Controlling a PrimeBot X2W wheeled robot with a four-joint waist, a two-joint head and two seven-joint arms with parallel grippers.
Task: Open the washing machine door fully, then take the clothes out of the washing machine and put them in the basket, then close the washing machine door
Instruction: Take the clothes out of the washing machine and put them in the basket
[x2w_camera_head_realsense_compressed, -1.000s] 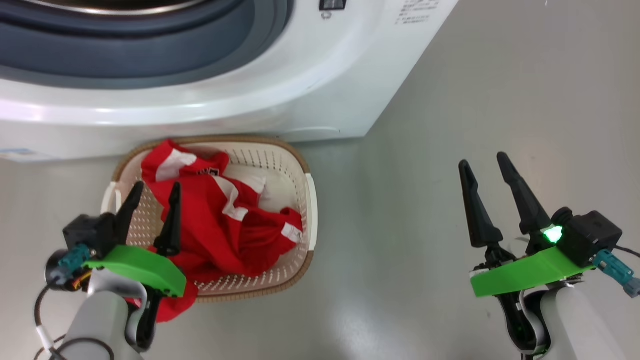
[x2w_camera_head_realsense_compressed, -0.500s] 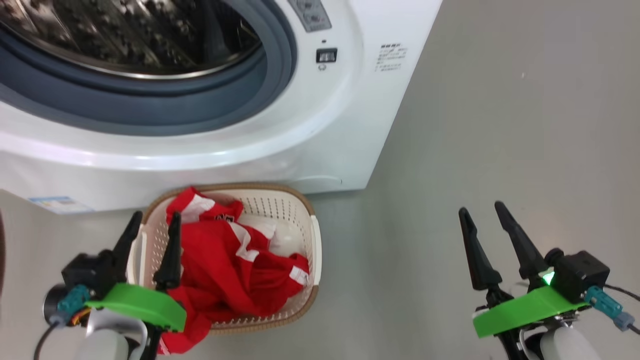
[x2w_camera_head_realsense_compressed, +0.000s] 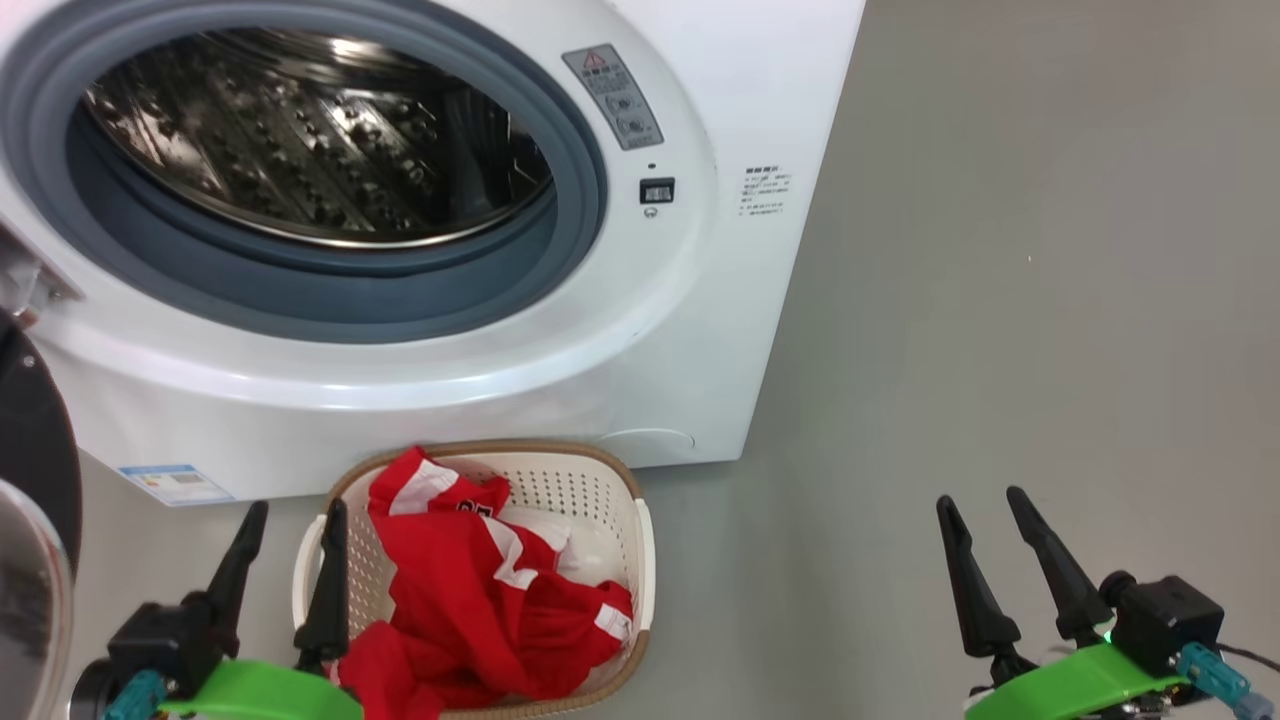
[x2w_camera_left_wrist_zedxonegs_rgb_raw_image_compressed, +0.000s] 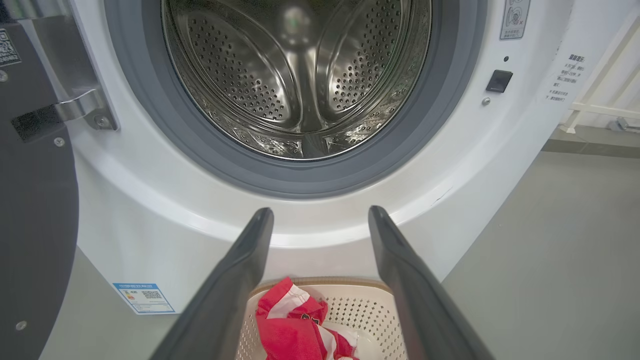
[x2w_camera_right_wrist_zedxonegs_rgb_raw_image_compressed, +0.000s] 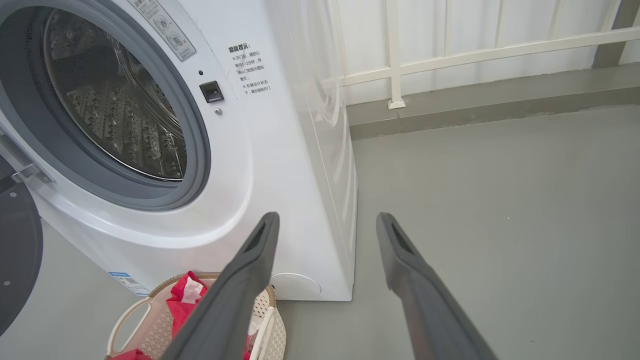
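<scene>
Clothes: bright red fabric (x2w_camera_head_realsense_compressed: 470, 610) with white stripe trim and a small white label, crumpled into one loose heap.
Clothes, place: lower centre of the head view, inside the basket (x2w_camera_head_realsense_compressed: 585, 497). They fill its left and lower parts, and the red reaches the basket's lower-left edge.
Basket: cream, with perforated walls, a brown woven-look rim and side handles. It stands on the grey floor (x2w_camera_head_realsense_compressed: 1000, 300), just in front of the washing machine (x2w_camera_head_realsense_compressed: 700, 330).
Washing machine: white front-loader in the upper left of the frame, with a small blue sticker (x2w_camera_head_realsense_compressed: 175, 483) at its lower left corner.
Drum: shiny perforated steel (x2w_camera_head_realsense_compressed: 300, 140) inside a grey-blue rubber ring (x2w_camera_head_realsense_compressed: 560, 250).
Washing machine door: swung open at the left edge (x2w_camera_head_realsense_compressed: 30, 450), showing a glossy black rim with clear glass bulging below it.
Left gripper: lower left (x2w_camera_head_realsense_compressed: 297, 510), fingers spread wide and holding nothing. Its inner finger overlaps the basket's left wall, but contact cannot be told.
Right gripper: lower right (x2w_camera_head_realsense_compressed: 980, 498), fingers parted and empty, over bare floor and well apart from the basket.
</scene>
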